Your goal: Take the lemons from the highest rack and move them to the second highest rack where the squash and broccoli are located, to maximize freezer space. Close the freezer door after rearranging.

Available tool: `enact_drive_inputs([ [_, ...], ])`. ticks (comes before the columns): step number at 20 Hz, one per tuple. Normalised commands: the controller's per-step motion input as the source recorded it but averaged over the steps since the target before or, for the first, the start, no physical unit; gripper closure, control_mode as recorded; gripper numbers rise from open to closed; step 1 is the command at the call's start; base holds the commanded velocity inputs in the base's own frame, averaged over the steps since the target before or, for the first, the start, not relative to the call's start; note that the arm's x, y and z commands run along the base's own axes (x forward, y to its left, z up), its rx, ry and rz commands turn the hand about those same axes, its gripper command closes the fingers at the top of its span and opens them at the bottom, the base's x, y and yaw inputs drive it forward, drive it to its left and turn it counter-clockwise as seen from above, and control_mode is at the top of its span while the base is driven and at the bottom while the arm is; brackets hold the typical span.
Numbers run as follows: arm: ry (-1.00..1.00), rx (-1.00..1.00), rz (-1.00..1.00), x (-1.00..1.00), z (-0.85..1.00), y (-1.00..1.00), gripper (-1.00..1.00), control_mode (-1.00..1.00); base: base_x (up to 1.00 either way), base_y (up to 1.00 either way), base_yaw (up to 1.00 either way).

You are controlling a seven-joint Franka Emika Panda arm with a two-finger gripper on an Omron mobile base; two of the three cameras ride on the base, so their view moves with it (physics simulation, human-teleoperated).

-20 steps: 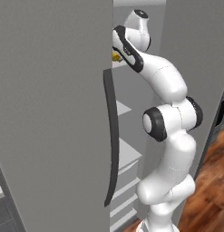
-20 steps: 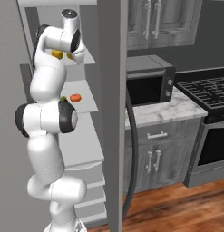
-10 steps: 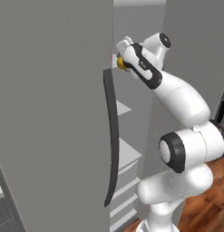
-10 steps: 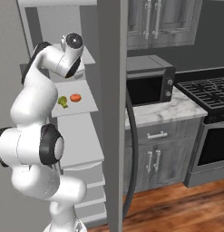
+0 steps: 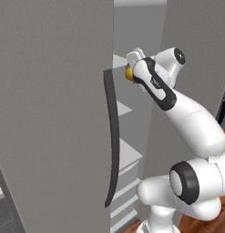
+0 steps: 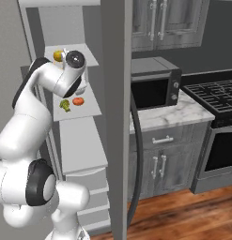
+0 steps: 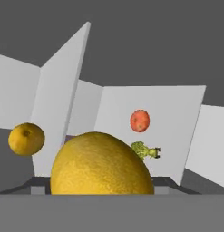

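My gripper (image 5: 130,72) is shut on a lemon (image 5: 128,75), held in front of the open freezer at about the height of the top rack. The hand view has this lemon (image 7: 102,165) large and close, between the fingertips. A second lemon (image 6: 58,56) lies on the highest rack (image 6: 89,50), also seen in the hand view as the smaller lemon (image 7: 26,139) at the left. One rack lower (image 6: 93,108) sit the orange-red squash (image 6: 78,101) and the green broccoli (image 6: 65,105). The hand view has the squash (image 7: 139,120) and the broccoli (image 7: 144,150) beyond the held lemon.
The grey freezer door (image 5: 50,113) stands open at the left, its dark curved handle (image 5: 113,136) close to my arm. Lower white shelves and drawers (image 6: 82,150) lie below. Right of the fridge are a microwave (image 6: 152,86), a marble counter and a stove (image 6: 216,93).
My arm has swung outward and the hand has drawn back from the highest rack, carrying the lemon with it. The other lemon, the squash and the broccoli have stayed put.
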Motion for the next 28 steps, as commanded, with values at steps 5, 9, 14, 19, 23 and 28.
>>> enact_drive_inputs([
  [5, 0.09, 0.00, 0.00, -0.06, -0.33, -0.04, 1.00, -1.00, 0.00, 0.00, 0.00],
  [9, 0.02, 0.00, 0.00, 0.00, -0.39, -0.02, 1.00, -1.00, 0.00, 0.00, 0.00],
  [14, 0.06, 0.00, 0.00, 0.07, -0.56, 0.00, 1.00, -1.00, 0.00, 0.00, 0.00],
  [19, 0.11, -0.03, 0.00, 0.22, -0.61, 0.00, 1.00, -1.00, 0.00, 0.00, 0.00],
  [23, 0.20, 0.00, 0.00, 0.45, -0.45, 0.00, 1.00, -1.00, 0.00, 0.00, 0.00],
  [28, 0.16, 0.00, 0.00, 0.49, -0.38, 0.00, 1.00, -1.00, 0.00, 0.00, 0.00],
])
